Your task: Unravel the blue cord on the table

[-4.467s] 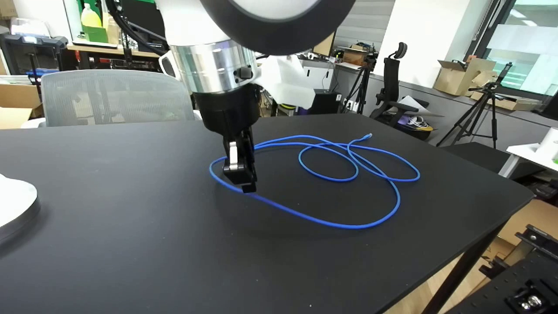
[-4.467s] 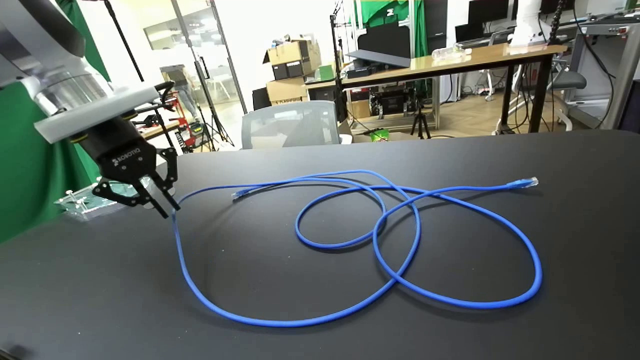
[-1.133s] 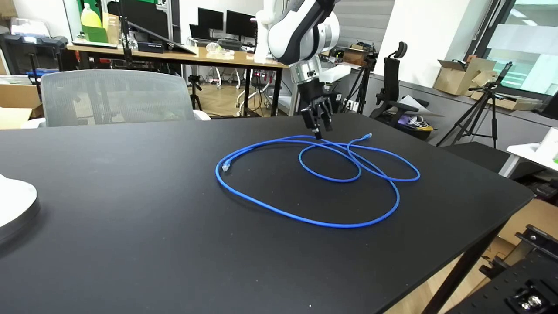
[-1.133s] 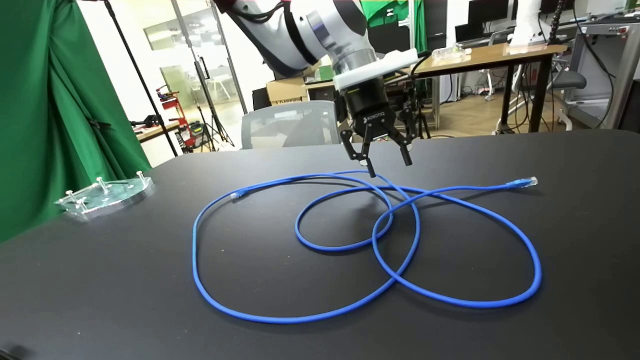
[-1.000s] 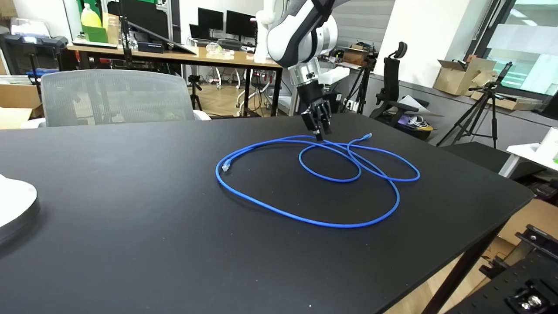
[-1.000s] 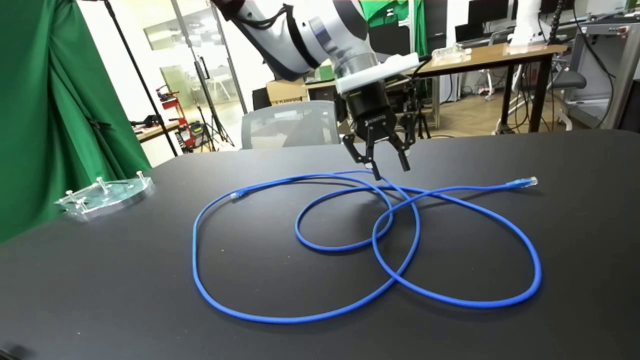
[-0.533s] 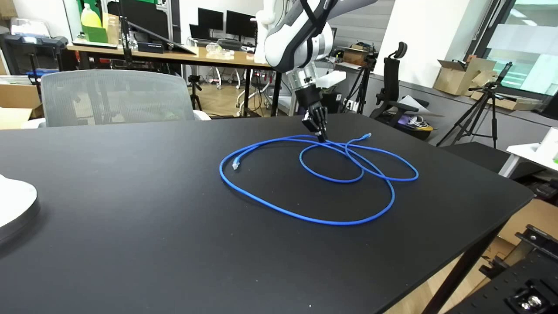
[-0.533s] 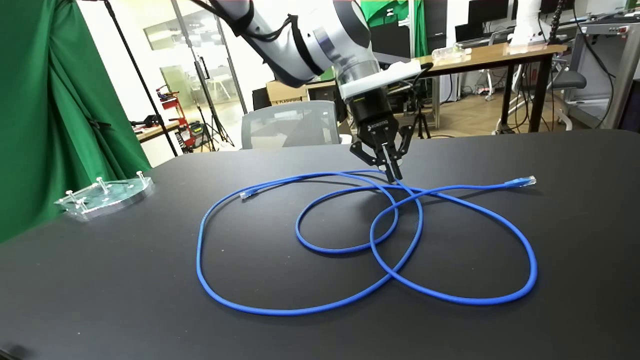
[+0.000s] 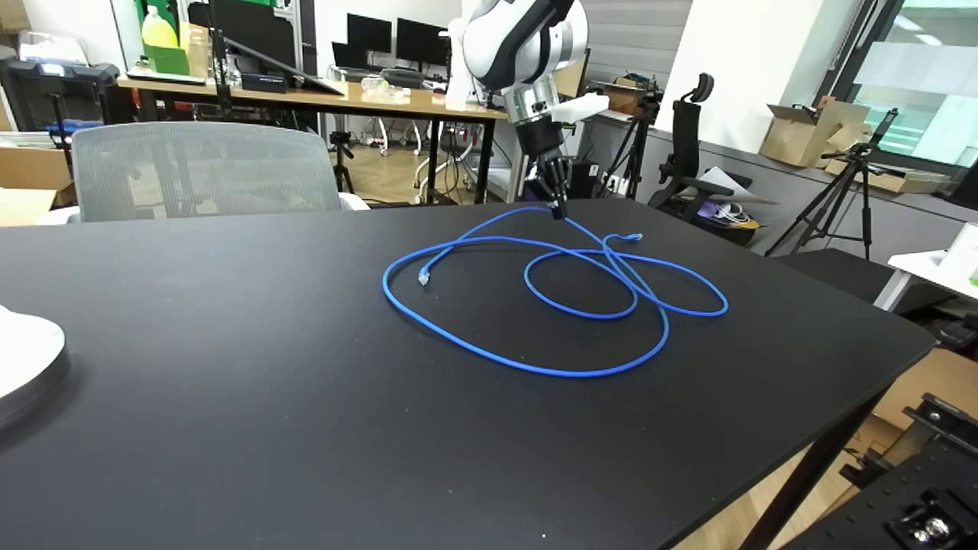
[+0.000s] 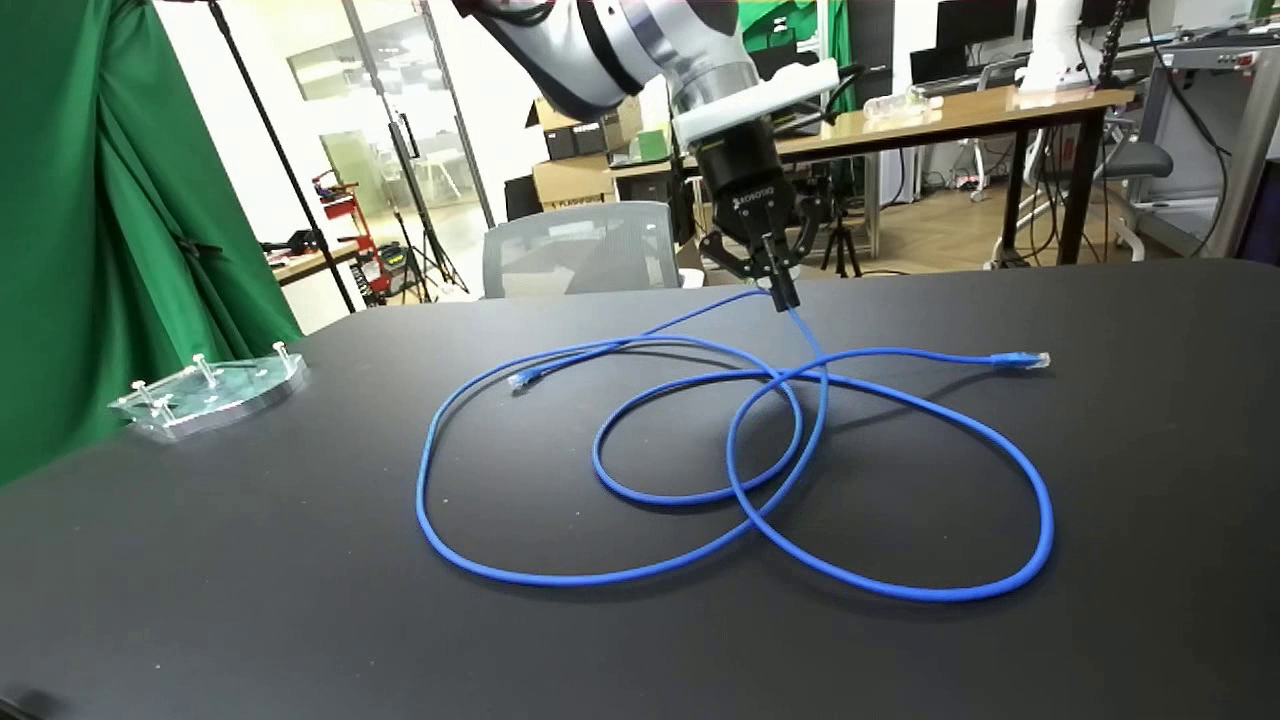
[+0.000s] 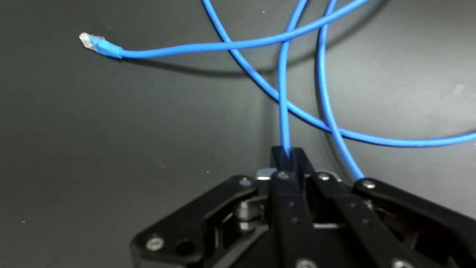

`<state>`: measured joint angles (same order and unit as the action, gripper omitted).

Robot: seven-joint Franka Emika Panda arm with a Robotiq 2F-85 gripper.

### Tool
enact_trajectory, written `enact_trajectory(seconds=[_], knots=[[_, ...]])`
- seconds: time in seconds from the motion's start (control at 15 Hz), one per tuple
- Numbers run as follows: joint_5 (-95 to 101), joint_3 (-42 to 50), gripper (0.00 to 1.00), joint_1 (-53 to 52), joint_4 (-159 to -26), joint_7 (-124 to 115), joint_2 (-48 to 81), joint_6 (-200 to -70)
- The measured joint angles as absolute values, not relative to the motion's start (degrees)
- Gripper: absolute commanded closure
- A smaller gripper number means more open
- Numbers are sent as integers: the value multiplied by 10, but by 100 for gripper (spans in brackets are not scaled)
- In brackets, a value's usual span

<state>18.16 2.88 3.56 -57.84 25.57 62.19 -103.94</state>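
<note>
The pincer (image 10: 786,300) is clamped on the blue cord (image 11: 283,85), its jaws together with a strand between them. Most of the cord lies in crossing loops on the black table (image 9: 267,344), on the near side of the pincer in both exterior views. In the wrist view one plug (image 11: 106,47) sticks out ahead and to the left of the pincer. In both exterior views the other plug (image 10: 526,378) lies left of the pincer, and a chair (image 10: 580,250) stands beyond, also to its left.
</note>
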Motion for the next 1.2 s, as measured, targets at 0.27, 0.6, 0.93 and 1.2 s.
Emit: enact_trajectory(seconds=[0.27,0.6,0.93,1.2], knots=[[165,38,98,36,-607,165,577,-1040],[134,51,98,43,-711,63,493,-1095],[72,53,98,52,-845,-16,392,-1161],[31,66,98,54,-966,-80,329,-1236]])
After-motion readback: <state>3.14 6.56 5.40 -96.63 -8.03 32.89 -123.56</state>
